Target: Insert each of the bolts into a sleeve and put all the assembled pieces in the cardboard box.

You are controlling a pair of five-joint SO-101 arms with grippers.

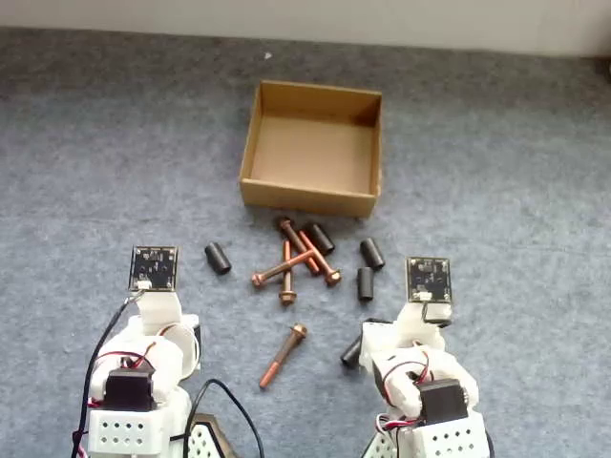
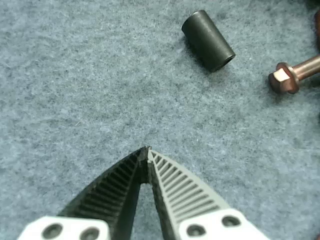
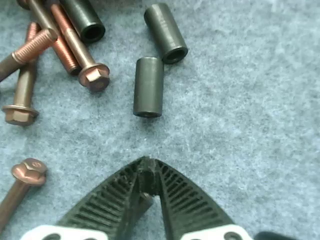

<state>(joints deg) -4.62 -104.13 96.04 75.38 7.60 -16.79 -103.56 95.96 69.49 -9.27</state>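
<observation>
Several copper bolts (image 1: 296, 256) lie crossed in a pile in front of the open cardboard box (image 1: 251, 143), and one more bolt (image 1: 284, 355) lies alone nearer the arms. Black sleeves lie around them: one on the left (image 1: 218, 258), one by the pile (image 1: 319, 237), two on the right (image 1: 371, 252) (image 1: 365, 283), and one half under the right arm (image 1: 351, 353). My left gripper (image 2: 145, 152) is shut and empty over bare carpet, short of a sleeve (image 2: 208, 41). My right gripper (image 3: 146, 162) is shut too, pointing at an upright-lying sleeve (image 3: 148, 86).
The grey carpet (image 1: 496, 191) is free on both sides of the box. The left arm (image 1: 143, 372) and right arm (image 1: 420, 382) sit at the near edge. A black cable (image 1: 234, 405) loops between their bases.
</observation>
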